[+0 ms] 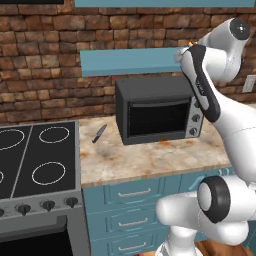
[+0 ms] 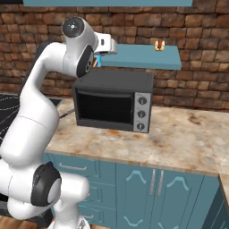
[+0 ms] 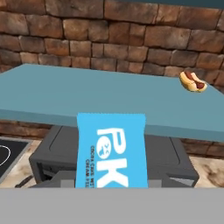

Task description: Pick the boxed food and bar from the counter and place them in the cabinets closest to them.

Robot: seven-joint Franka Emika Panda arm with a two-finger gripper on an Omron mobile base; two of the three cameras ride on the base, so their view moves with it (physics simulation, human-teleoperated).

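Hand view: the bar (image 3: 110, 151) stands upright in front of the lens, a flat blue wrapper with white lettering, its lower end dropping out of sight where the pincer would be. The fingertips themselves are hidden, but the wrapper hangs in the air with nothing under it, so I judge the pincer closed on the bar's lower end. It sits just in front of the near edge of the teal shelf (image 3: 65, 98), its top edge about level with that edge and above the toaster oven (image 3: 170, 159).

As for handling, the bar looks light and thin, with a slick film wrapper that could slide or twist between the pads. It is probably stiff enough along its length to stay upright, yet soft enough to crease if squeezed hard. A hold across its flat faces near one end, as it appears now, leaves most of the wrapper free to lay down on the shelf.

A small hot dog (image 3: 193, 82) already lies on the shelf, well to the right of the bar, near the brick wall (image 3: 131, 39).

In the left base view the arm reaches up to the shelf (image 1: 125, 62) above the toaster oven (image 1: 157, 110).
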